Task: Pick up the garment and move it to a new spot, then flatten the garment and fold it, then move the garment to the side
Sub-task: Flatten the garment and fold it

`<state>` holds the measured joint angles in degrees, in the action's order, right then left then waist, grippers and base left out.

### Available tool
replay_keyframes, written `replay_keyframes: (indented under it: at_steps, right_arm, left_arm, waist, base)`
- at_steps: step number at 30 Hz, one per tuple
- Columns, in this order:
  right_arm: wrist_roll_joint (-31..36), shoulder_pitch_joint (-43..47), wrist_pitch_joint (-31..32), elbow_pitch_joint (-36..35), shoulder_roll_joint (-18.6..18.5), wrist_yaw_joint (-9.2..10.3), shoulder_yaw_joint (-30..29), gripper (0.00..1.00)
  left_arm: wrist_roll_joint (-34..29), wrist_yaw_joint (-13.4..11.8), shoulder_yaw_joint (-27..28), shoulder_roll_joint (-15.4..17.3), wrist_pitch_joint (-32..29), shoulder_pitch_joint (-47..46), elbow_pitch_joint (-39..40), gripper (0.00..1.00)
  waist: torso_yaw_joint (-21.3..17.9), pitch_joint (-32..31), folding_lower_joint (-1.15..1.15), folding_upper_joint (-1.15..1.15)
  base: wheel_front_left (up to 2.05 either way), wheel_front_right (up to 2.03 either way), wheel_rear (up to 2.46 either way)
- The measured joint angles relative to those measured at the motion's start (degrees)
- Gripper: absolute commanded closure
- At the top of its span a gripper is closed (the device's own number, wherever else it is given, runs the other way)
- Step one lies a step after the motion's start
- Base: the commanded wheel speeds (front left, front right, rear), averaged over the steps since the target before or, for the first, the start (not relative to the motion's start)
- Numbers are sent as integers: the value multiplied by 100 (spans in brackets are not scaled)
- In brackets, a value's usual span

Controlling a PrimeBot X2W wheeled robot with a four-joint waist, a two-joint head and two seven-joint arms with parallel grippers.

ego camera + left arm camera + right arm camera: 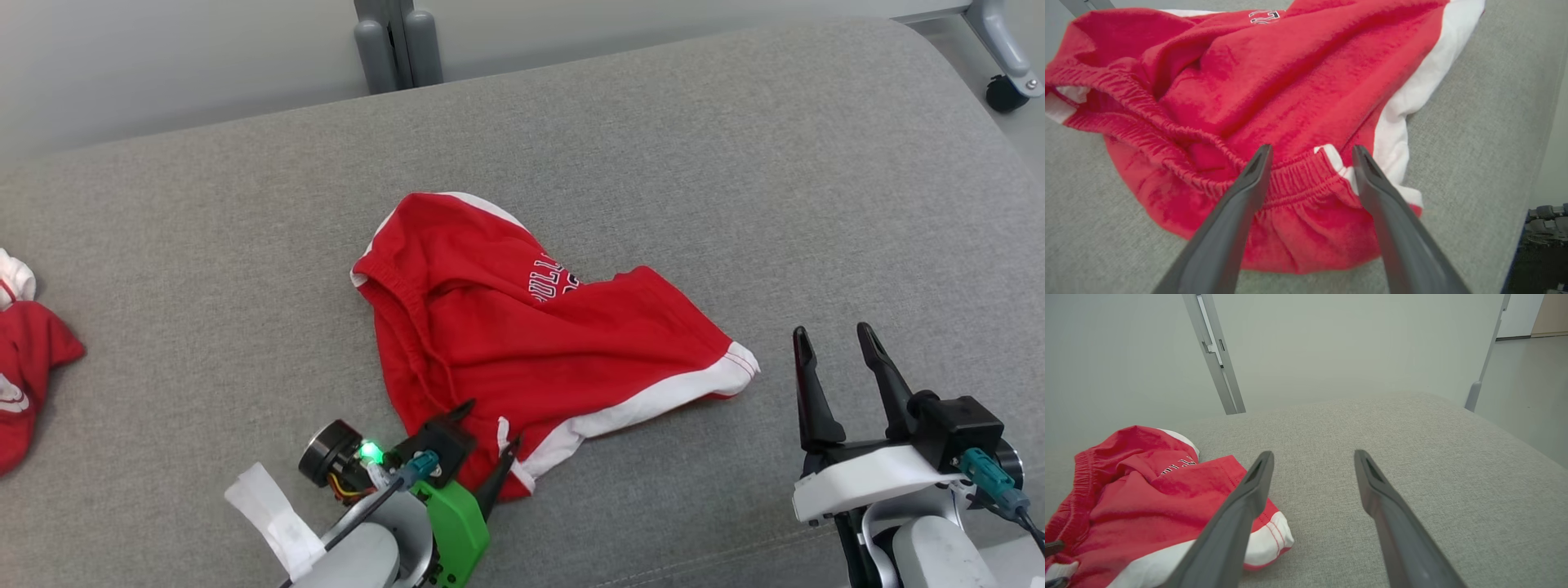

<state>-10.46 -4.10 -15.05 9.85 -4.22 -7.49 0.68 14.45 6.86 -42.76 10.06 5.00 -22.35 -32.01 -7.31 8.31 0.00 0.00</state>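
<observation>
The garment (522, 343) is a pair of red shorts with white trim and lettering, lying crumpled in the middle of the grey cushioned surface (653, 163). My left gripper (488, 425) is open at the garment's near edge, its two fingers straddling the elastic waistband (1310, 175). In the left wrist view the garment (1274, 94) lies just beyond the left gripper (1311, 151). My right gripper (831, 335) stands open over bare fabric, to the right of the garment's white-trimmed leg corner (735, 363). Seen from the right wrist, the garment (1147, 498) lies left of the right gripper (1312, 454).
Another red and white piece of clothing (24, 367) lies at the surface's far left edge. A grey metal post (397, 41) stands behind the surface, and a wheeled frame leg (1008, 73) stands at the back right. Open grey fabric extends right of the garment.
</observation>
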Motion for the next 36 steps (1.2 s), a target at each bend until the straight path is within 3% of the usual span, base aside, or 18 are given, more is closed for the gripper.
replay_keyframes:
  at_steps: [4,5,6,7,8,9,15,22,34,35,36]
  right_arm:
    - [3,2,0,5,12,0,1,0]
    - [4,2,0,8,13,0,2,0]
    - [9,1,0,9,13,0,4,0]
    - [9,1,0,11,12,0,10,0]
    - [9,1,0,14,11,0,13,0]
    - [9,1,0,18,9,0,13,0]
    - [11,4,0,22,-2,0,22,0]
    - [14,140,0,35,-14,0,-36,0]
    - [16,188,0,110,-64,0,-25,0]
    - [16,188,0,123,-67,0,-9,0]
    - [18,188,0,130,-68,0,-5,0]
  left_arm:
    - [64,-7,-88,25,-179,160,-40,1]
    - [65,-5,-124,27,-210,179,-40,12]
    - [85,-3,-158,24,-237,194,-42,34]
    - [112,1,-183,23,-269,203,-47,77]
    - [116,4,-203,20,-274,205,-48,92]
    - [138,12,-209,13,-264,205,-46,100]
    - [307,-31,-126,-30,-52,204,-63,100]
    - [628,-291,261,-7,412,388,174,100]
    - [1316,-782,880,127,799,1508,573,100]
    - [1350,-788,909,116,823,1568,567,71]
    - [1377,-791,925,105,847,1596,558,16]
  waist:
    - [44,-32,0,0]
    - [54,-38,0,0]
    - [67,-47,0,0]
    - [76,-58,0,0]
    - [84,-69,0,0]
    - [89,-78,0,0]
    - [112,-140,0,0]
    - [279,-244,0,0]
    - [833,-328,0,0]
    - [874,-323,0,0]
    - [904,-318,0,0]
  base:
    - [0,0,0]
    - [0,0,0]
    - [0,0,0]
    - [0,0,0]
    - [0,0,0]
    - [0,0,0]
    - [0,0,0]
    - [0,0,0]
    - [0,0,0]
    - [0,0,0]
    - [0,0,0]
